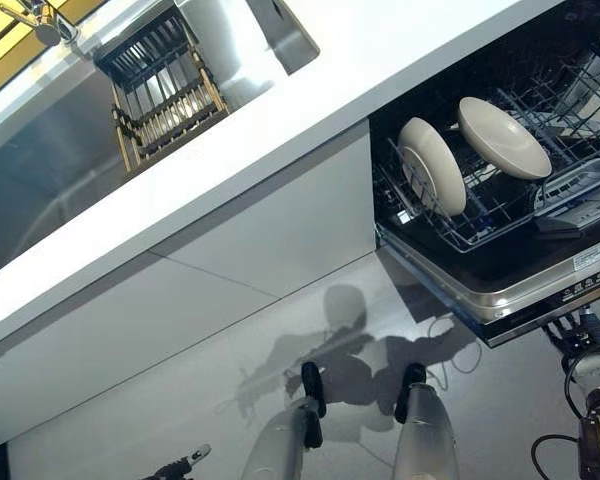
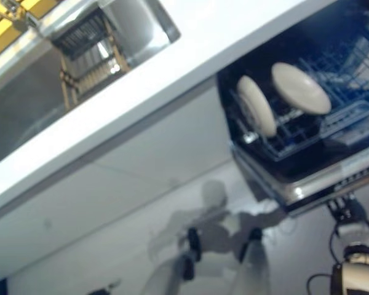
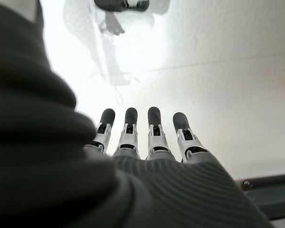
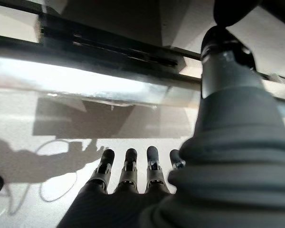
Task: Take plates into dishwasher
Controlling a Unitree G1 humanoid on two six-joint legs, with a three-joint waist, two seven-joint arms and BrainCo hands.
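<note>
Left eye view: dishwasher (image 1: 540, 290), door lowered, lower rack (image 1: 480, 215) drawn out and holding two cream plates. First plate (image 1: 432, 165) stands on edge in the rack's tines; second plate (image 1: 503, 137) leans tilted just beside it, toward the rack's rear. White countertop (image 1: 280, 130) runs diagonally above; sink (image 1: 40, 170) set in it, containing a dish rack (image 1: 165, 85) with no plates visible. Right hand (image 1: 580, 335) hangs below the dishwasher's door edge, well apart from both plates; right wrist view shows its fingers (image 4: 127, 166) extended and relaxed, holding nothing. Left hand (image 3: 147, 142) in the left wrist view: fingers straight, spread slightly, over bare floor, holding nothing, far from the plates.
</note>
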